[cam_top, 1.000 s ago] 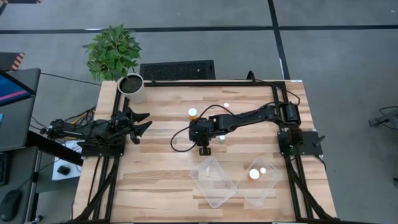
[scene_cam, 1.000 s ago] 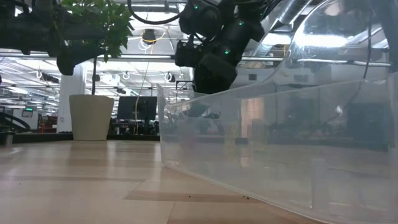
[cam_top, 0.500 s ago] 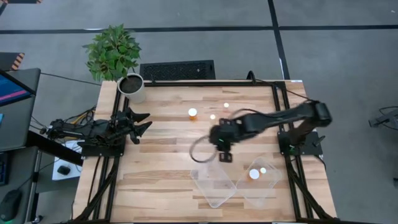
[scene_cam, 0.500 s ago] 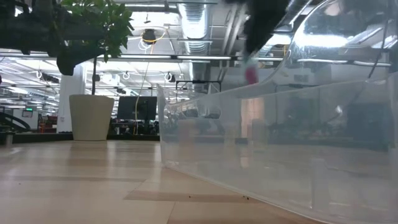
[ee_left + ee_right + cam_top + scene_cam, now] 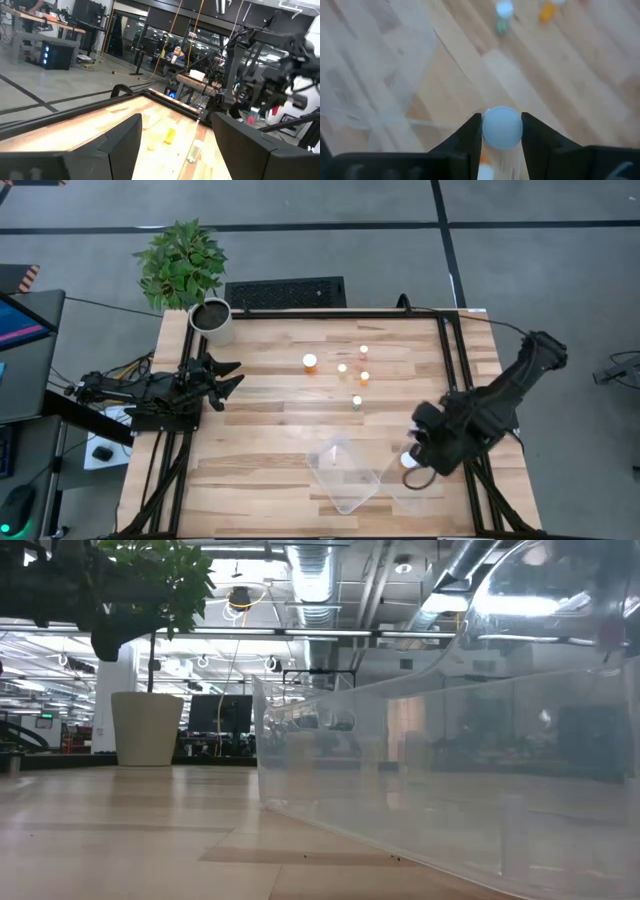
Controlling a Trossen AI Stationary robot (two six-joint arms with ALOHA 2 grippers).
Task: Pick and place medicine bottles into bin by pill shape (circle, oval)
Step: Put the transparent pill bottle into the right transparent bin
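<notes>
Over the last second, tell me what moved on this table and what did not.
The right tool, shut on a white-capped bottle, swung from the table's middle to above the right-hand clear bin. The left tool stayed parked at the left edge, fingers apart. The five bottles left standing on the wood, the other clear bin and the plant pot did not move.

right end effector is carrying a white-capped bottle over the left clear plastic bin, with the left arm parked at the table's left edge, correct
Not quite. The right end effector does hold a white-capped medicine bottle, but the high view shows it over the right clear plastic bin, not the left clear plastic bin. The left end effector is parked at the table's left edge, as you said.
</notes>
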